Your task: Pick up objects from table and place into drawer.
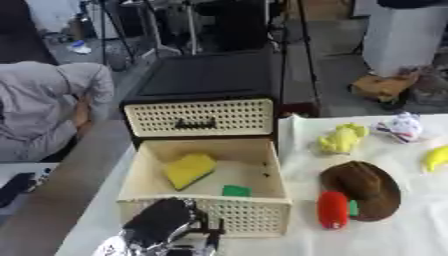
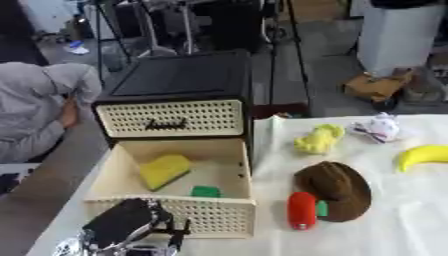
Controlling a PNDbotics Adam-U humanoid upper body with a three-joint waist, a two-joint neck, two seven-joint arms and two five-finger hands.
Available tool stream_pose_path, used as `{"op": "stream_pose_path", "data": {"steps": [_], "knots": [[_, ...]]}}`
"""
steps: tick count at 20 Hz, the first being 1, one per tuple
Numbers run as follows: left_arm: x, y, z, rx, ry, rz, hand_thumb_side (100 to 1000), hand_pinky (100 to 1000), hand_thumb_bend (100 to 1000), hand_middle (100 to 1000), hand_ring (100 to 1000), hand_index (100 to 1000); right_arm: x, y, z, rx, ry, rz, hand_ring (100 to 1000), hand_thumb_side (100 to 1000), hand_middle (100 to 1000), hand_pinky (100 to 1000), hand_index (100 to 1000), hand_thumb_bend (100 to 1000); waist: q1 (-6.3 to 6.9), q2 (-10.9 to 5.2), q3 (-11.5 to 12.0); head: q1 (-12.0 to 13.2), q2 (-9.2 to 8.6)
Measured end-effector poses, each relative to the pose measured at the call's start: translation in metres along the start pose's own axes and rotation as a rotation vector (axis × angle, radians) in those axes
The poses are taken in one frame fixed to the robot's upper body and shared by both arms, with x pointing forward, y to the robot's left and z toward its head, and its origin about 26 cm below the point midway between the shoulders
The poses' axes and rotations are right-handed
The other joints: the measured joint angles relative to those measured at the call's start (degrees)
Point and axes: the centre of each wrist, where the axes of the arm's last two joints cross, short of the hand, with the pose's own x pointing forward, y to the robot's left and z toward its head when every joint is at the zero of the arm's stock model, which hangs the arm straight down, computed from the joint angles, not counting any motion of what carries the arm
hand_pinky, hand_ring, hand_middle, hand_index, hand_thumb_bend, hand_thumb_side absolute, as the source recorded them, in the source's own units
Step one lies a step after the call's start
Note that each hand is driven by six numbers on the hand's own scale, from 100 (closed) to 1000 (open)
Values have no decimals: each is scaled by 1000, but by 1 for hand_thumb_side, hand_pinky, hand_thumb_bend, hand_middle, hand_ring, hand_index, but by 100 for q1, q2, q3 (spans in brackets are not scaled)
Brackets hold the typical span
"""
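Nearest, at the bottom edge, the robot's left hand (image 1: 166,227) sits just in front of the open drawer (image 1: 140,172); it is dark and bunched, and I cannot tell if its fingers are open or curled, or if it holds anything. The right hand is not in view. Inside the drawer lie a yellow sponge (image 1: 189,170) and a small green block (image 1: 235,190), so part of the job looks done. Beside the drawer, on the white tabletop (image 1: 411,235), things wait: a red thing (image 1: 332,209) touching a brown hat-like thing (image 1: 360,189), with a green bit between them. Farther back are a yellow soft toy (image 1: 342,138), a white toy (image 1: 402,127) and a banana (image 2: 425,156). Behind the drawer stands the black cabinet (image 1: 206,75). The drawer's front wall is between the hand and the inside.
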Motion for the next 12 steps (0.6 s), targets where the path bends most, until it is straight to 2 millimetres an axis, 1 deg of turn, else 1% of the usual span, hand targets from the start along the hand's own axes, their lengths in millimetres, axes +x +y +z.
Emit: {"op": "stream_pose_path", "data": {"steps": [1,3,5,7,8,11,12], "knots": [[0,1,0,-9,-4,-6,868,142,100,346,317,763,0,0,0,0,0,0,730,799,596,581,738,100,0,0,1,0,0],[0,2,1,-25,-11,-14,890,170,100,415,350,790,0,0,0,0,0,0,730,797,595,581,737,100,0,0,7,-1,0],[1,3,3,-40,-16,-22,916,189,100,447,371,827,0,0,0,0,0,0,730,796,595,580,737,100,0,-1,16,-2,0],[1,3,4,-54,-21,-24,921,199,100,457,383,837,0,0,0,0,0,1,730,796,595,581,737,100,0,-1,28,-3,0],[1,3,5,-60,-24,-25,940,214,100,475,407,852,0,0,0,0,0,1,730,798,595,580,737,100,0,-2,30,-4,0],[2,8,7,-61,-38,-23,959,219,100,488,430,883,0,0,0,0,0,1,730,795,595,581,737,100,0,-3,29,-17,0],[2,9,9,-62,-42,-21,975,206,100,493,436,902,0,0,0,0,0,1,730,797,594,581,737,100,0,-4,29,-20,0]]}}
